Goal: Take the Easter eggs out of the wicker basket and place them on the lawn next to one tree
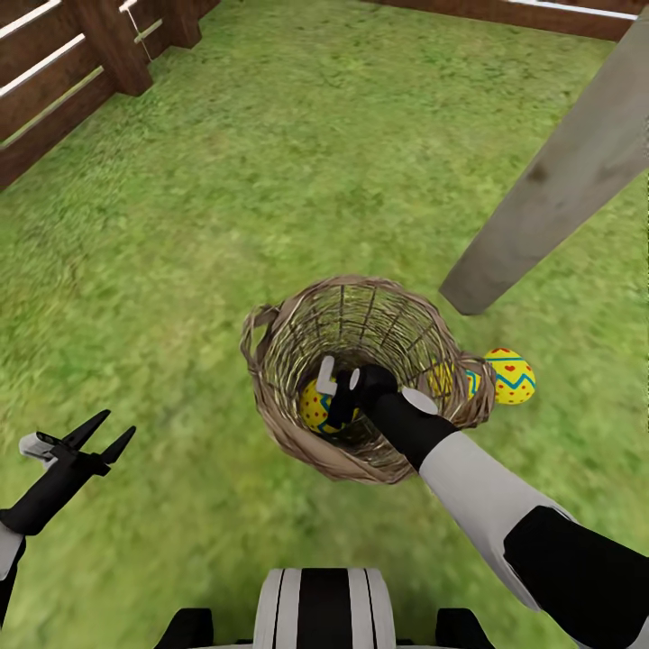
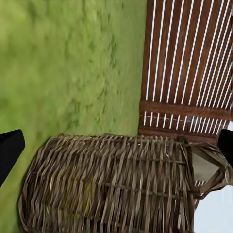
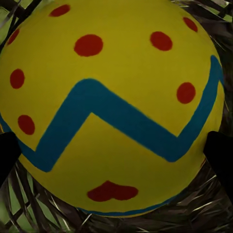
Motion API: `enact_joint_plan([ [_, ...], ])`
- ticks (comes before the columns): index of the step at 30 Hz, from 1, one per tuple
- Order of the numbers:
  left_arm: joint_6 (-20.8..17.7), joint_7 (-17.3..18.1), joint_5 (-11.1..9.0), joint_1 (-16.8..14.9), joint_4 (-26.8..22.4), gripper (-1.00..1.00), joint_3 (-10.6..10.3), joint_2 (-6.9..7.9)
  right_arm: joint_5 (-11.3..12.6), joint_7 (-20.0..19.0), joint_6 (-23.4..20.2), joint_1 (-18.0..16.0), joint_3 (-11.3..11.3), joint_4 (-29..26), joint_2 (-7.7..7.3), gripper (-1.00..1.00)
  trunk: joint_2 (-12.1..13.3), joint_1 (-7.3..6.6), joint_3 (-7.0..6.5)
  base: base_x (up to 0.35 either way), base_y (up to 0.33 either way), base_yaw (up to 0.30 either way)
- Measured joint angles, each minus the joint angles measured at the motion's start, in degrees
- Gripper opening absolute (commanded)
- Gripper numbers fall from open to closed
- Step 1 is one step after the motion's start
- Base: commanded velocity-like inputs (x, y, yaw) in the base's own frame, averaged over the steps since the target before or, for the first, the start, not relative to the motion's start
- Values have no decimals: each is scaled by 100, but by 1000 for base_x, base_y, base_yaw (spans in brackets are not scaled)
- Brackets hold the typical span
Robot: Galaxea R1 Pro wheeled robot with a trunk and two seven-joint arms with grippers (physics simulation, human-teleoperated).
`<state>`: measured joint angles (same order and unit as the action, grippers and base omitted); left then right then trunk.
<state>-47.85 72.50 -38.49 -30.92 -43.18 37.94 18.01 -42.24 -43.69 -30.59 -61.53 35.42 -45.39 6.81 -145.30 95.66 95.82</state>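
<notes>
Right gripper [image 1: 341, 397] is down inside the wicker basket [image 1: 270, 379], fingers spread either side of an Easter egg [image 1: 315, 407] on the basket floor — whether they touch it, cannot tell. Second egg [image 1: 510, 375] lies on the lawn [image 1: 315, 162] just outside the basket, near the tree [image 1: 559, 180] trunk base. Left gripper [image 1: 99, 437] hangs open beside the basket — nothing in it.

A dark brown wooden fence [image 1: 63, 81] is running along the far left edge of the mottled green grass [image 1: 270, 180], with another stretch [image 1: 532, 13] closing the far side. Even, soft daylight is falling across the ground.
</notes>
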Motion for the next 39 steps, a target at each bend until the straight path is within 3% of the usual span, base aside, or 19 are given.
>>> enact_joint_plan([
  [11, 1, 0, 2, 1, 15, 100, 0, 2, -79, -13, -20, 3, 3, 39, -5, -100, 5, -7, -67, 0, 0, 0],
  [26, -27, -26, 18, 0, -5, 100, -44, 34, -79, -55, -173, 3, -10, -157, -65, -100, 24, -46, -399, 0, 0, 0],
  [33, -36, -41, 25, 1, 5, 100, -45, 79, -3, -69, -877, 3, -63, -806, -104, -100, 34, -64, -554, -1, 0, 0],
  [37, -36, -44, 27, 1, -4, 100, -47, 79, -32, -63, -962, 3, -74, -824, -120, -100, 39, -72, -642, -152, 0, 0],
  [39, -36, -42, 27, 1, 0, 100, -46, 79, -35, -63, -965, 3, -82, -824, -203, -100, 42, -79, -687, -66, 0, 0],
])
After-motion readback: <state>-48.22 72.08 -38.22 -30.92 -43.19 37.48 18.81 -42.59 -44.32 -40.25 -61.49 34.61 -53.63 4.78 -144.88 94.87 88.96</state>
